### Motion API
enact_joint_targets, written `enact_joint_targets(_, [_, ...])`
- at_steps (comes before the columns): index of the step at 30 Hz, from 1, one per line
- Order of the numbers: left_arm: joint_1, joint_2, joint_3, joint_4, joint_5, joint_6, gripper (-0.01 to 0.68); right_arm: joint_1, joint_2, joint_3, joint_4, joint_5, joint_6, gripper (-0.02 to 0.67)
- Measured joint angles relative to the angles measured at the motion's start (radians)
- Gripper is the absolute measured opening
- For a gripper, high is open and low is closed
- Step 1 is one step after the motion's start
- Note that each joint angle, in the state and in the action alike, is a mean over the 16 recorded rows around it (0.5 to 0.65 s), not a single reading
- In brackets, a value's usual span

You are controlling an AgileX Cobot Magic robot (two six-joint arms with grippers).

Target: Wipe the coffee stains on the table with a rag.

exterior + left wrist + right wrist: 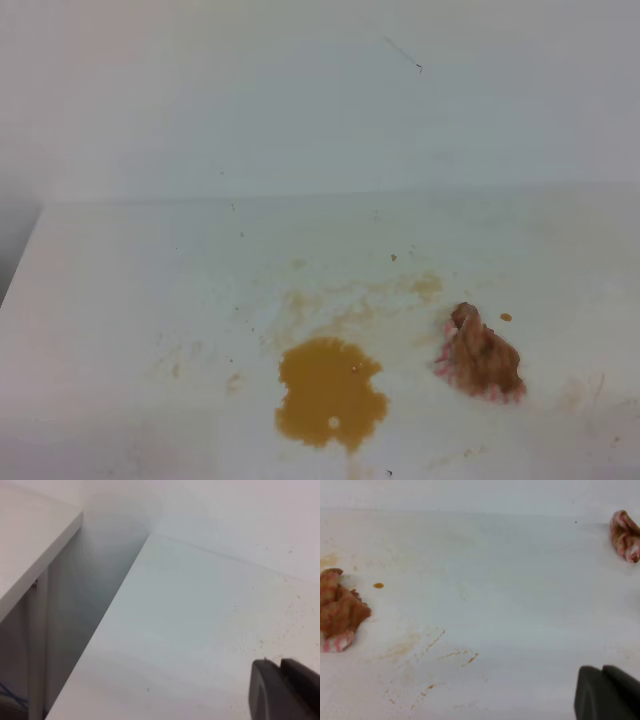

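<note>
- The rag [479,356] lies crumpled on the table [130,300], just right of the coffee stains [330,392], apart from the main blotch.
- It looks light, soft and damp, so it should squash and drag easily.
- Best hold, I judge: pinch the raised peak of the wad [339,611] from above.
- Left fingers [284,690] and right fingers [606,694] show only dark tips; they hold nothing, and I cannot tell how far open they are.
- A second small cloth [625,535] sits well apart.
</note>
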Motion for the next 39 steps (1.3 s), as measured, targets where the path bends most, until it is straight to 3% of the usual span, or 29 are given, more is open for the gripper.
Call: enact_joint_targets(39, [0.000, 0.000, 0.000, 0.000, 0.000, 0.000, -0.003, 0.000, 0.000, 0.002, 0.025, -0.051, 0.000, -0.002])
